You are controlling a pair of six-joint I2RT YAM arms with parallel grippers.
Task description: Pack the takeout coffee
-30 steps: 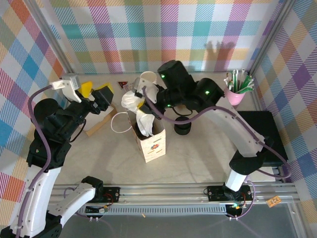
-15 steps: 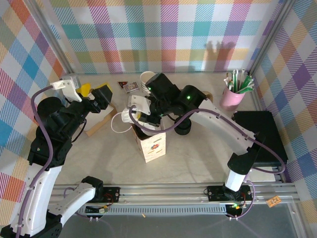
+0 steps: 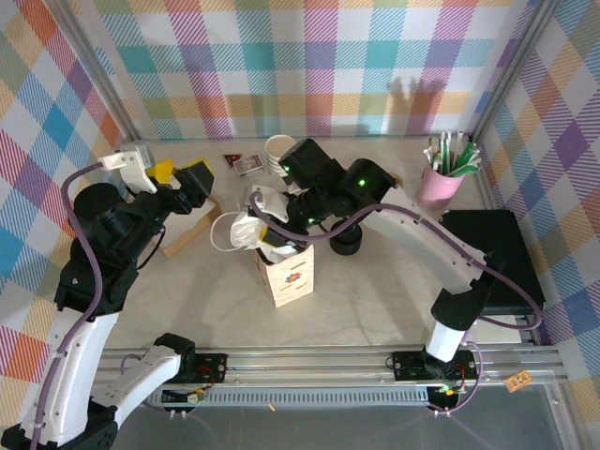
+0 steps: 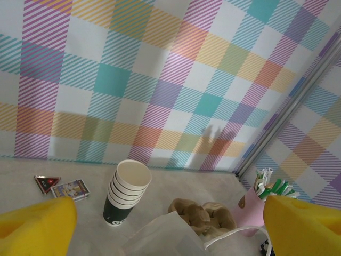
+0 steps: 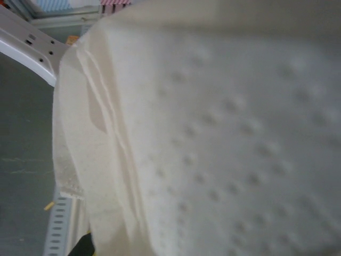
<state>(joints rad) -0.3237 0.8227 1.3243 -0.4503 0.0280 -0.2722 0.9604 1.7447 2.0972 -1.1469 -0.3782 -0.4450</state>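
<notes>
The takeout coffee is out of view. A white paper bag (image 3: 286,272) with a small printed label stands upright at the table's middle. My right gripper (image 3: 268,231) hangs over the bag's mouth, shut on a crumpled white napkin (image 3: 246,229) that bulges over the bag's left rim. That dimpled napkin (image 5: 213,133) lies right against the right wrist camera. My left gripper (image 3: 181,173) is held up to the left of the bag, its yellow fingers (image 4: 32,229) wide apart and holding nothing. In the left wrist view the bag's top (image 4: 165,240) shows below the left gripper (image 4: 168,232).
A stack of lidless cream cups (image 3: 278,150) (image 4: 125,197) stands at the back, two small packets (image 3: 246,164) to its left. A black stack of lids (image 3: 345,242) sits right of the bag. A brown cup carrier (image 4: 205,216), a pink cup of stirrers (image 3: 445,169) and a black box (image 3: 497,253) lie to the right.
The right gripper has come down with the napkin, from hanging into the bag to bunched at the bag's mouth. The left arm has stayed put.
</notes>
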